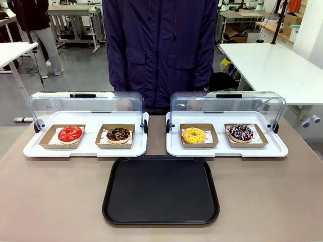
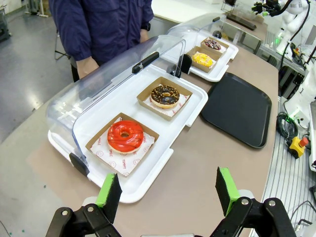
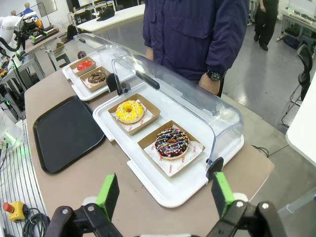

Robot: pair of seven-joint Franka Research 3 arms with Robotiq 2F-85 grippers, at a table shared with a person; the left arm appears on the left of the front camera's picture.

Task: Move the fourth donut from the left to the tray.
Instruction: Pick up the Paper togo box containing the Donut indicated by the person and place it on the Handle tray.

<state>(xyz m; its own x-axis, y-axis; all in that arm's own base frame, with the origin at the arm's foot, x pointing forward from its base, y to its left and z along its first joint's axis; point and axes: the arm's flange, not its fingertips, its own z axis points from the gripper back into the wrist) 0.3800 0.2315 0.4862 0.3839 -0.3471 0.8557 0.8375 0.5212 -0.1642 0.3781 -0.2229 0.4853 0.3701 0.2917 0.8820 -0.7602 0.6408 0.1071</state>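
Note:
The fourth donut (image 1: 241, 133) (image 3: 172, 143) (image 2: 213, 44), dark chocolate with white and pink streaks and sprinkles, rests in its brown cardboard holder at the right end of the right white tray. The black tray (image 1: 161, 189) (image 3: 66, 132) (image 2: 240, 107) lies flat at the table's near middle. My right gripper (image 3: 164, 193) hangs open above the table edge, short of the sprinkled donut. My left gripper (image 2: 169, 190) is open too, well short of the red donut (image 2: 125, 136).
Two white trays (image 1: 86, 149) (image 1: 227, 150) with raised clear lids stand side by side. They also hold the red donut (image 1: 70, 134), a chocolate donut with tan crumbs (image 1: 118, 134) and a yellow donut (image 1: 194, 135). A person (image 1: 160, 50) in a dark jacket stands behind them.

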